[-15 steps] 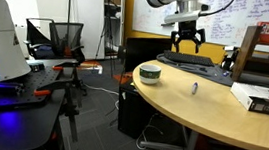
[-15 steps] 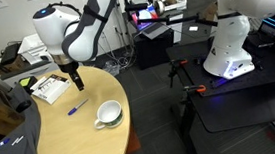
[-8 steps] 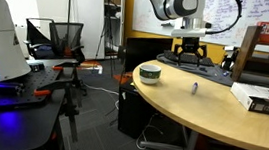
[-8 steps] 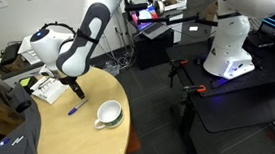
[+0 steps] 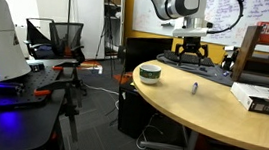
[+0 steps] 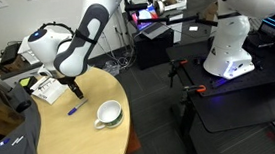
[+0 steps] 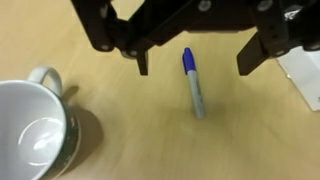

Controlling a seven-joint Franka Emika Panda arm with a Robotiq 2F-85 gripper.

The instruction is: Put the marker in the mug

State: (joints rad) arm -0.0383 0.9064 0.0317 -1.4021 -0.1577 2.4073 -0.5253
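Observation:
The marker (image 7: pixel 193 83) lies flat on the wooden table, blue cap end toward the top of the wrist view, pale barrel toward the bottom. It also shows in both exterior views (image 5: pixel 195 87) (image 6: pixel 77 107). My gripper (image 7: pixel 193 66) is open and empty, hovering over the marker with one finger on each side of its cap end, not touching it. It shows above the marker in both exterior views (image 5: pixel 188 59) (image 6: pixel 77 94). The mug (image 7: pixel 35 130), green and white banded with a white inside, stands upright at the lower left of the wrist view and shows in both exterior views (image 5: pixel 150 74) (image 6: pixel 109 114).
A flat white box (image 5: pixel 260 98) (image 6: pixel 48 89) lies on the round table (image 5: pixel 200 117) beyond the marker; its edge shows in the wrist view (image 7: pixel 305 80). A dark shelf unit (image 5: pixel 267 59) stands at the table's back. Chairs and robot equipment stand on the floor around it.
The gripper came down a little, still well above the marker, during the first half second. It has held still since. Marker and mug have not moved.

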